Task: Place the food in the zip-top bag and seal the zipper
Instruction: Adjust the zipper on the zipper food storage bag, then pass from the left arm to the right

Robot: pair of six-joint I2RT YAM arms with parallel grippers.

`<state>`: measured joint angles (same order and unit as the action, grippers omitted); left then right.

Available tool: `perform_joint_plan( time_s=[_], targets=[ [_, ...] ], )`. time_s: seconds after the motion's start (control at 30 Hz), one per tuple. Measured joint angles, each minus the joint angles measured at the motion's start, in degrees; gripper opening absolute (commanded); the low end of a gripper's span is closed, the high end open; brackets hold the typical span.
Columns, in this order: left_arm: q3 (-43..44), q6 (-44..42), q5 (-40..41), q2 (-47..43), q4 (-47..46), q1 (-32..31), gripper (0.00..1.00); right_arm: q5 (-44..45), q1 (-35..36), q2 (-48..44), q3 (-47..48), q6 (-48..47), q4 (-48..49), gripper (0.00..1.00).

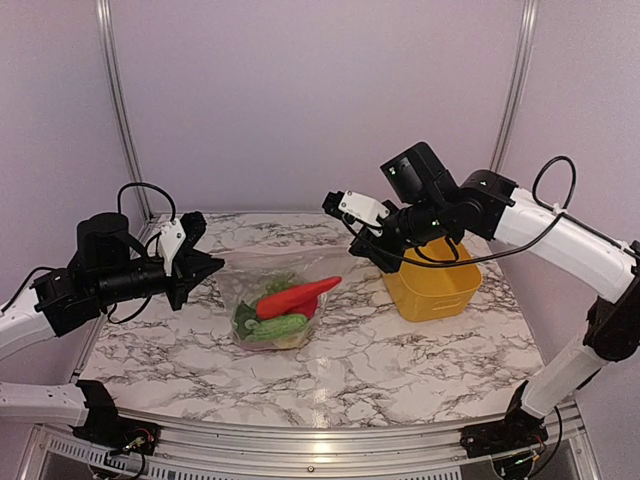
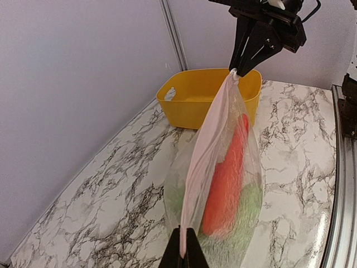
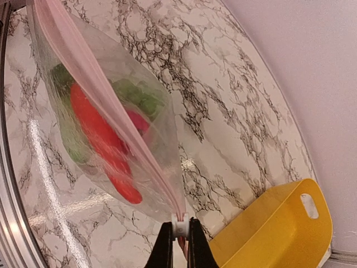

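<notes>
The zip-top bag (image 1: 262,296) hangs stretched between my two grippers, its belly sagging onto the marble table. Inside lies the food: a long red-orange piece (image 1: 297,296), a green cucumber (image 1: 277,326) and more green bits (image 3: 134,92). The pale pink zipper (image 2: 203,151) runs taut along the top edge. My left gripper (image 2: 184,247) is shut on the zipper's left end. My right gripper (image 3: 179,234) is shut on the white slider (image 3: 179,225) at the other end, beside the yellow basket. The top view shows the left gripper (image 1: 216,266) and right gripper (image 1: 362,250) at the bag's two corners.
A yellow plastic basket (image 1: 433,281) stands on the table at the right, just under the right arm. Purple walls with metal rails close off the back and sides. The table's metal front edge (image 1: 300,440) runs along the near side.
</notes>
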<state>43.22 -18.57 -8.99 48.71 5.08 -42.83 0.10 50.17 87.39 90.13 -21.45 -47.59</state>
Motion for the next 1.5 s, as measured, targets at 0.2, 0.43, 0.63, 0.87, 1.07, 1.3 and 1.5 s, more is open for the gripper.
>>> perform_joint_plan(
  time_s=[0.2, 0.43, 0.63, 0.87, 1.07, 1.3, 1.5],
  targets=[
    [0.00, 0.11, -0.20, 1.57, -0.66, 0.35, 0.00, 1.53, -0.11, -0.24, -0.24, -0.02, -0.17, 0.00],
    [0.00, 0.20, -1.07, 3.02, -1.99, 0.96, 0.00, -0.44, -3.28, -0.28, -0.50, 0.00, 0.66, 0.00],
    [0.00, 0.39, -1.53, 3.96, -2.12, 2.10, 0.00, -0.83, -4.50, -0.44, -0.50, 0.44, 0.57, 0.18],
    [0.00, 1.55, -1.60, 4.87, -2.25, 3.28, 0.00, -4.20, -11.82, -4.74, -5.95, 4.66, 5.14, 0.52],
    [0.00, 4.48, -2.80, 6.73, -2.64, 4.20, 0.00, -16.83, -17.33, -15.10, -19.89, 9.44, 14.03, 0.52],
    [0.00, 9.86, -2.97, 8.63, -4.90, 4.55, 0.00, -27.65, -14.93, -16.70, -32.22, 15.39, 22.77, 0.52],
    [0.04, 13.35, -2.95, 8.63, -5.33, 4.74, 0.00, -29.62, -11.10, -13.66, -33.90, 16.79, 28.24, 0.49]
  ],
)
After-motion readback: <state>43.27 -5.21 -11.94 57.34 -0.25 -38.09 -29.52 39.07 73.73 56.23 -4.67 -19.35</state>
